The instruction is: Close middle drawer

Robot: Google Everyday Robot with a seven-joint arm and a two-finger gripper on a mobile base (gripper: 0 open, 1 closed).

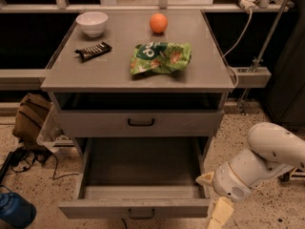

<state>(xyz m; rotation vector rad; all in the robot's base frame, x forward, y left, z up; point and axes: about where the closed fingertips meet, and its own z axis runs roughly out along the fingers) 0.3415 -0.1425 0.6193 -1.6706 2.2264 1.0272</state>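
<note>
The middle drawer (138, 208) is pulled far out of the grey cabinet. It is a deep, bare tray with a short front panel and a small black handle (141, 214) at the centre. My gripper (213, 197) is at the lower right, just beside the drawer's front right corner. Its two cream fingers (220, 215) stand apart and hold nothing. The white arm (267, 156) reaches in from the right edge.
Above the middle drawer is a taller-fronted drawer (140, 123), slightly out. On the cabinet top (119, 73) lie a white bowl (92, 23), an orange (158, 23), a green chip bag (159, 57) and a dark snack bar (93, 50). A brown bag (31, 118) and a blue object (14, 210) are on the floor at the left.
</note>
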